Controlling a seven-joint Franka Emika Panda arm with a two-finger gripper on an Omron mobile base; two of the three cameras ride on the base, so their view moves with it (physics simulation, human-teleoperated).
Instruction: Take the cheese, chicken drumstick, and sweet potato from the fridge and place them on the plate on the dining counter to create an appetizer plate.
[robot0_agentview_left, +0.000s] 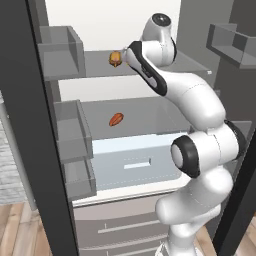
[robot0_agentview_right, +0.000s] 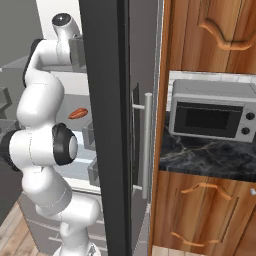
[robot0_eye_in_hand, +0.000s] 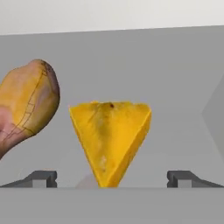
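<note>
In the hand view the cheese, a yellow-orange wedge standing point down, sits on the grey fridge shelf straight ahead of my gripper. The gripper is open, one fingertip on each side of the wedge and apart from it. The golden-brown chicken drumstick lies just left of the cheese. From the left base view the drumstick shows on the upper shelf beside my wrist, which hides the cheese. The reddish-orange sweet potato lies one shelf lower in the fridge, also seen as the sweet potato.
Grey door bins line the open left door. A pale blue-white drawer sits under the lower shelf. The dark right fridge door stands close beside the arm. A microwave rests on the dark wall counter among wooden cabinets.
</note>
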